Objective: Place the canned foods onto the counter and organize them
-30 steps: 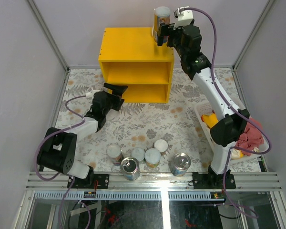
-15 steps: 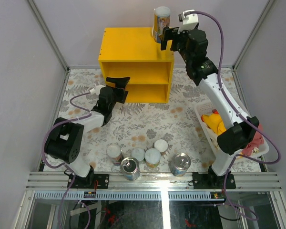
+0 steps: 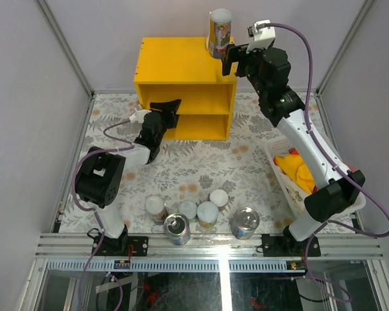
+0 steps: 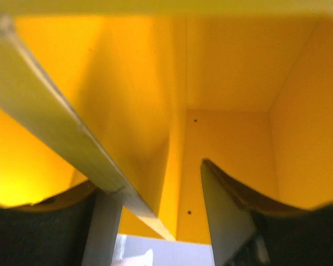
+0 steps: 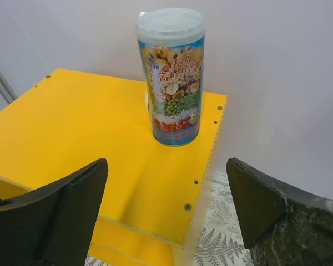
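The yellow counter (image 3: 181, 71) stands at the back of the table. One tall can (image 3: 220, 31) with a white lid stands upright on the back right corner of its top (image 5: 171, 77). My right gripper (image 3: 228, 58) hovers just right of it, open and empty (image 5: 166, 166), clear of the can. My left gripper (image 3: 165, 109) is at the counter's left front, its jaws apart (image 4: 161, 221) with a yellow board edge (image 4: 100, 166) running between them. Near the front edge stand small white-lidded cans (image 3: 155, 207) (image 3: 187, 208) (image 3: 218, 197), a taller one (image 3: 207, 214) and two tins (image 3: 177, 229) (image 3: 245, 223).
A white basket (image 3: 280, 176) holding yellow and red cloth sits at the right, under my right arm. The table wears a leaf-patterned cover (image 3: 201, 168). Grey walls close in on three sides.
My left gripper has pushed forward to the counter's left front and its jaws have narrowed. My right gripper has drawn back to the right, away from the tall can, which stays standing.
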